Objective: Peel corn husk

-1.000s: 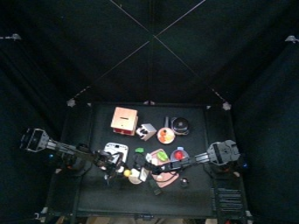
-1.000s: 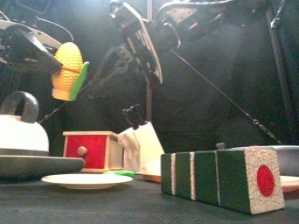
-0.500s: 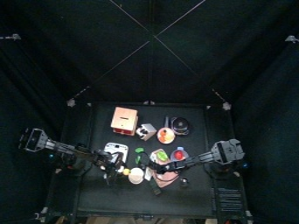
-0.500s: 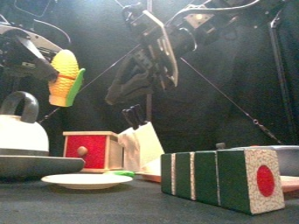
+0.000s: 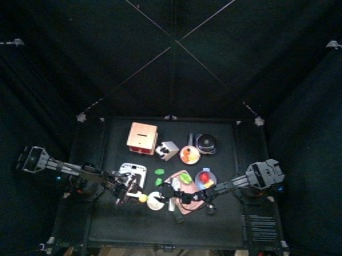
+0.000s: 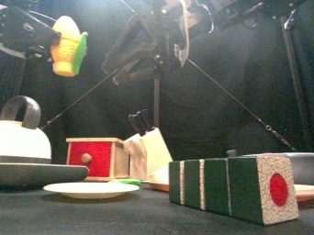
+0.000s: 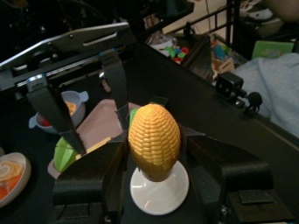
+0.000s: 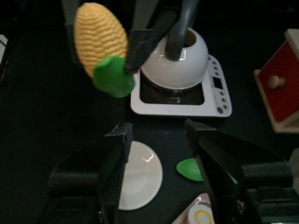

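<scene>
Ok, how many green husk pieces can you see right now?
3. One husk leaf clings to the cob held up by the left gripper; two loose green pieces lie beside the white plate. Others may be hidden behind the cob.

White kettle (image 6: 21,133) on its grey base (image 8: 177,96), white round plate (image 6: 90,190), red-and-white box (image 6: 98,157) and green striped block (image 6: 237,186) on the black table (image 6: 73,218).
</scene>
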Action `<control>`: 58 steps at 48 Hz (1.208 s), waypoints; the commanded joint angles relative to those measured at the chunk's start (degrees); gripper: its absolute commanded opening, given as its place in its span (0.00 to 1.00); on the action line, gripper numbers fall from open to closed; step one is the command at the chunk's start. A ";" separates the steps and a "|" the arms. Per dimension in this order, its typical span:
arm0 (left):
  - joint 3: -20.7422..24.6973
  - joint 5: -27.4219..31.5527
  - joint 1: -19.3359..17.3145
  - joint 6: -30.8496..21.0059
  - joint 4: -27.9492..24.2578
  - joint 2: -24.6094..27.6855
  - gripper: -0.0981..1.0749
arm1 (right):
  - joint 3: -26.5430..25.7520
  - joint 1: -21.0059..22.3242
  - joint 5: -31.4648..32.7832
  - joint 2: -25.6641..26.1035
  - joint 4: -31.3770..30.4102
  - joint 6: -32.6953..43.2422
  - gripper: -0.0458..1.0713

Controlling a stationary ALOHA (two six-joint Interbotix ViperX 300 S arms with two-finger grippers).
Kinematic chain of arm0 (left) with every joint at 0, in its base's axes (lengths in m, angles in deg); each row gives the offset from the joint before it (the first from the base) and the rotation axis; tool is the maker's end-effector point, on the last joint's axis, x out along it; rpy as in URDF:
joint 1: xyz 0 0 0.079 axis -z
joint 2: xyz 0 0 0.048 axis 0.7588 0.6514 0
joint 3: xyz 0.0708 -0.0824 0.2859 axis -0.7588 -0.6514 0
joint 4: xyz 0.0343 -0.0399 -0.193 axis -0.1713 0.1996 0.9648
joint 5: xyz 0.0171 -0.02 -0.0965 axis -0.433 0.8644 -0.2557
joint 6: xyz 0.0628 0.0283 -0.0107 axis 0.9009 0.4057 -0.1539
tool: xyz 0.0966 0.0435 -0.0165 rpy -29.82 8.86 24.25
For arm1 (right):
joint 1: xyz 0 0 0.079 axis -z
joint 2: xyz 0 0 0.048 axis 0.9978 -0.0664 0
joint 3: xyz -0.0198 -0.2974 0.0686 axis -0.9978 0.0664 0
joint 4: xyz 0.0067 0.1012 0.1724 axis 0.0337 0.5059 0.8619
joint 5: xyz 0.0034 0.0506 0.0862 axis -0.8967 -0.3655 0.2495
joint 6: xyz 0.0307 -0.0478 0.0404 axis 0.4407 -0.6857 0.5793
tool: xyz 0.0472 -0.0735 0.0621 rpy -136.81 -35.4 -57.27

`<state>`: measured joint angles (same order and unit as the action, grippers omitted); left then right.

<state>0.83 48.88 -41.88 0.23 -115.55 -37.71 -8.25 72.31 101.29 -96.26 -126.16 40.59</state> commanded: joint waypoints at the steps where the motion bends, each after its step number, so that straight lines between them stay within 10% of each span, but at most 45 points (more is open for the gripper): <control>1: 0.62 -0.70 -0.35 0.09 0.00 -0.26 0.60 | -2.11 -0.35 -0.26 1.85 -0.97 -0.09 0.82; 58: 0.79 -1.05 -0.35 2.37 -0.79 1.58 0.60 | -8.35 -0.18 -6.42 -3.69 -2.55 -0.18 0.76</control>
<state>0.83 48.44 -42.06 2.52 -116.52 -35.95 -15.36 71.78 95.23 -101.09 -128.89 40.50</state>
